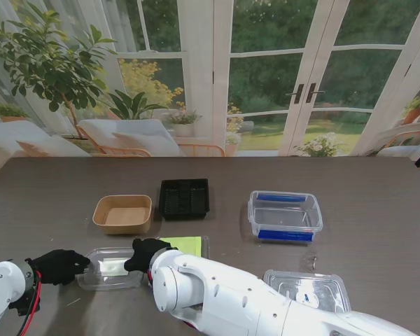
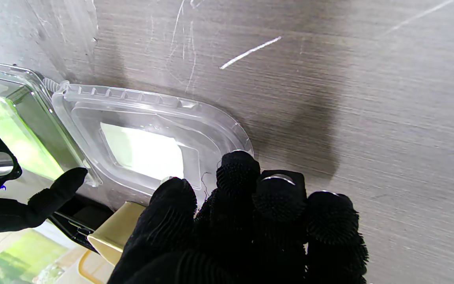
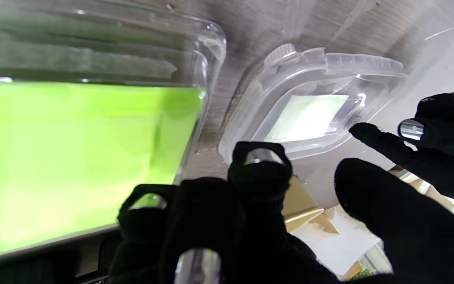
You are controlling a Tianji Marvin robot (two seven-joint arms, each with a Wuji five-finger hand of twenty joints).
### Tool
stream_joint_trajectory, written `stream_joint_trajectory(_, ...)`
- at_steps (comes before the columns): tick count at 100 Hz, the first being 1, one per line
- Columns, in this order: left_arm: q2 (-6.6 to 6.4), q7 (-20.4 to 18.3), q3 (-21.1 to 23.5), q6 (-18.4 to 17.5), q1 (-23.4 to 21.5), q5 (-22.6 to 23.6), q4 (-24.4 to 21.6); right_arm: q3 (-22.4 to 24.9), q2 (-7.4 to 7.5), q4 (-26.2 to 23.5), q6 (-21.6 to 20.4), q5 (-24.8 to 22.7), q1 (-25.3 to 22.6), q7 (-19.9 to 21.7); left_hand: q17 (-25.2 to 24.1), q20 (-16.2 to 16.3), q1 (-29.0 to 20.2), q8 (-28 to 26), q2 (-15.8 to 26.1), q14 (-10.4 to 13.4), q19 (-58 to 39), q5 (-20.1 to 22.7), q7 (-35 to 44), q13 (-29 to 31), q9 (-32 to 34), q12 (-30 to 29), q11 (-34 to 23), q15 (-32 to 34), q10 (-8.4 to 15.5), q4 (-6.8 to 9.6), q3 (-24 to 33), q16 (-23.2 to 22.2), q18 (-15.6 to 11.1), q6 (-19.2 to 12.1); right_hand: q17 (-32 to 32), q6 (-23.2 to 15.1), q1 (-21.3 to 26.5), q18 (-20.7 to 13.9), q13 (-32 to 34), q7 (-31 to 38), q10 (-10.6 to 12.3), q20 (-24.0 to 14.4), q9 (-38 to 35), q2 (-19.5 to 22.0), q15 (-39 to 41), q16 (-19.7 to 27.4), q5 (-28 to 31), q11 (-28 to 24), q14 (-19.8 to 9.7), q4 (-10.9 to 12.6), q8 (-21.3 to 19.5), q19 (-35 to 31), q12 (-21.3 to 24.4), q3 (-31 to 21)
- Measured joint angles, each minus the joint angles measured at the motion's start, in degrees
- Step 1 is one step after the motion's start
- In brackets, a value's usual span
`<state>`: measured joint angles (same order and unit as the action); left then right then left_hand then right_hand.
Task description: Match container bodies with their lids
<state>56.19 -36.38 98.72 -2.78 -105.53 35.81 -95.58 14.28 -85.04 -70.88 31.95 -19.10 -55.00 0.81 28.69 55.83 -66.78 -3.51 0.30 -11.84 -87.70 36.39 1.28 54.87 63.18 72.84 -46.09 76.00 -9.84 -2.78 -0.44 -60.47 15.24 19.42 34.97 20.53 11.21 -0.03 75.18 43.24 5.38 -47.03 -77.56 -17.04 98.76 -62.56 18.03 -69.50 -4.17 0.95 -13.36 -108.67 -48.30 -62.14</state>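
Dark table (image 1: 378, 182) with scattered containers (image 1: 285, 215) and lids (image 1: 309, 288)

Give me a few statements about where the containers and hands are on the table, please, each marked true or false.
1. The black tray sits to the right of the brown box. True.
2. The blue-edged tub has its lid on. False: it lies open, and a clear lid lies apart, nearer to me.
3. Both hands are at the small clear lid. True: the left hand is at its left end, the right hand at its right end.
4. The green-bottomed tub is stacked in the black tray. False: it rests on the table, nearer to me than the tray.
5. The brown box holds food. False: it is empty.
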Motion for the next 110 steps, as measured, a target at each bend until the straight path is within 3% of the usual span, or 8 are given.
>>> stream_joint_trajectory(48, 0.84, 2.6, 3.6, 0.1, -4.0, -0.4, -3.6, -0.7, 0.45, 0.0, 1.5, -0.9, 0.5, 1.2, 0.0, 0.0, 2.9, -0.3, 0.4, 0.0, 0.0, -0.6, 0.5, 0.0, 0.0, 0.0, 0.0, 0.0, 0.0, -0.01, -0.5, 0.0, 0.0, 1.1, 0.0, 0.0, 0.0, 0.0, 0.0, 0.0, 0.0, 0.0, 0.0, 0.0, 0.0, 0.1, 0.0, 0.0, 0.0, 0.0, 0.0, 0.0, 0.0, 0.0)
stream_joint_trajectory(78, 0.65, 1.1, 3.8, 1.2, -4.3, 0.9, -2.2, -2.9, 0.71, -0.1, 2.2, -2.6, 1.9, 3.9, 0.0, 0.0, 2.9, -0.3, 0.4, 0.0, 0.0, -0.6, 0.5, 0.0, 0.0, 0.0, 0.0, 0.0, 0.0, -0.01, -0.5, 0.0, 0.0, 1.2, 0.0, -0.1, 0.0, 0.0, 0.0, 0.0, 0.1, 0.0, 0.0, 0.0, 0.0, 0.1, 0.0, 0.0, -0.1, 0.0, 0.0, 0.0, 0.0, 1.1)
stream_joint_trajectory(110, 0.36, 0.7, 3.2, 1.7, -3.7, 1.4, -0.9, -3.9, -0.12, 1.2, 2.6, -2.8, 2.9, 5.1, 0.0, 0.0, 2.9, 0.0, 0.4, 0.0, 0.0, -1.2, -0.5, 0.0, 0.0, 0.0, 0.0, 0.0, 0.0, -0.01, -0.5, 0.0, 0.0, 1.1, 0.0, -0.1, 0.0, -0.1, 0.0, 0.0, 0.1, 0.0, 0.0, 0.0, 0.0, 0.1, 0.0, 0.0, -0.2, 0.0, 0.0, 0.0, 0.0, 1.2)
